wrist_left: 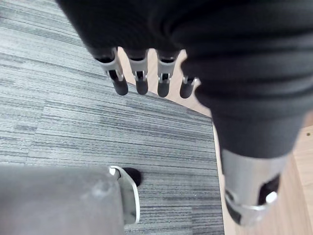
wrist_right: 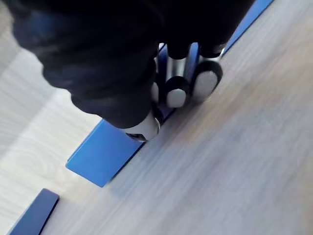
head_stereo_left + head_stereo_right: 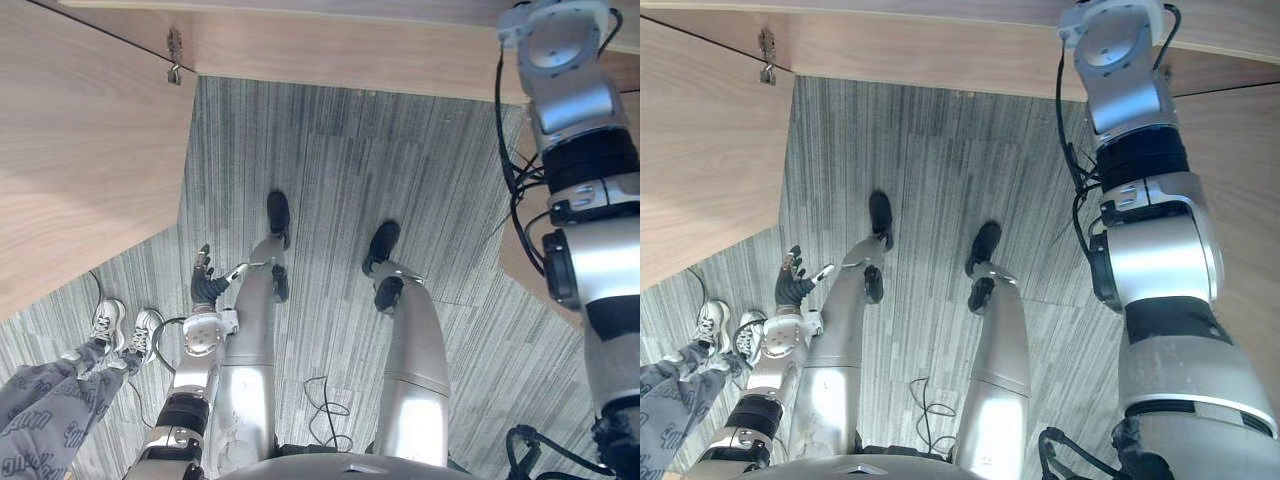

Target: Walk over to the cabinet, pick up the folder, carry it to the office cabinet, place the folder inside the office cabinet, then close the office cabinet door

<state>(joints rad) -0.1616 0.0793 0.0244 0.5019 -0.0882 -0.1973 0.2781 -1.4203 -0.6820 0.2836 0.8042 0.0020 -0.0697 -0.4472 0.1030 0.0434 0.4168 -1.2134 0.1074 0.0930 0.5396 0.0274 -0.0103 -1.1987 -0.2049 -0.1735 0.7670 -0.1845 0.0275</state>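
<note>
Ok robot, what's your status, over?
Left hand open, hanging by the side. Right hand curled on blue folder, which lies flat on wooden shelf inside open cabinet. Person's shoes near left side.

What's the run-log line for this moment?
step: folder placing in office cabinet | right robot hand: curled on folder, flat on wood surface | left robot hand: open, idle at side | person: standing left

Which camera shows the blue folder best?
The right wrist view: the blue folder lies on pale wood, the right hand curled on it. The eye views give the right arm lifted toward the cabinet; the left wrist view faces carpet.
</note>
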